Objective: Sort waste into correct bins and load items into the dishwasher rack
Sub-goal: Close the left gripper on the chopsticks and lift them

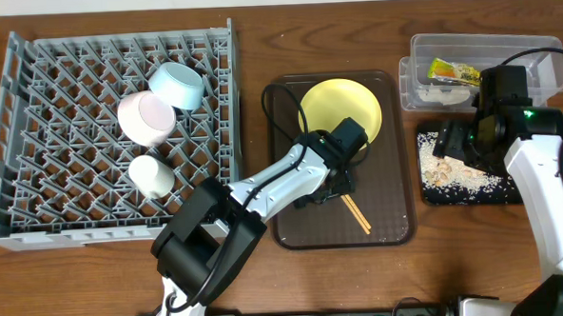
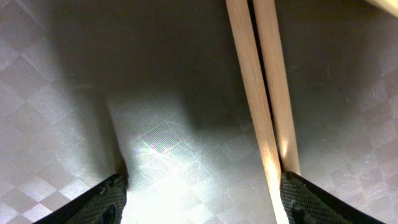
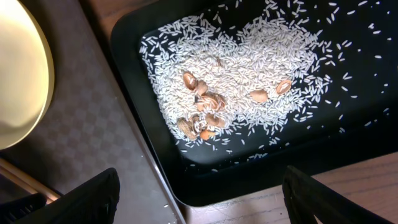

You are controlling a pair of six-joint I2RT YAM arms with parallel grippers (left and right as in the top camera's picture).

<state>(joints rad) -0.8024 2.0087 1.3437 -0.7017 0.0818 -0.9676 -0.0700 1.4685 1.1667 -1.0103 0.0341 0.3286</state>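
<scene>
We see left gripper [image 2: 204,198] spread above wooden chopsticks [image 2: 264,93] on brown tray [image 2: 93,74], right gripper [image 3: 199,194] spread above black tray [image 3: 373,130] holding rice [image 3: 249,62]

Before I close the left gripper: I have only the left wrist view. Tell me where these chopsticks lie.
Observer: The chopsticks lie on the brown serving tray, beside the yellow plate.
Operator: Report what the rack holds.
Observer: The dishwasher rack holds a light blue bowl, a white bowl and a small white cup.
Operator: Give me the right arm.
Observer: The right gripper hovers open over the black tray of rice scraps.
</scene>
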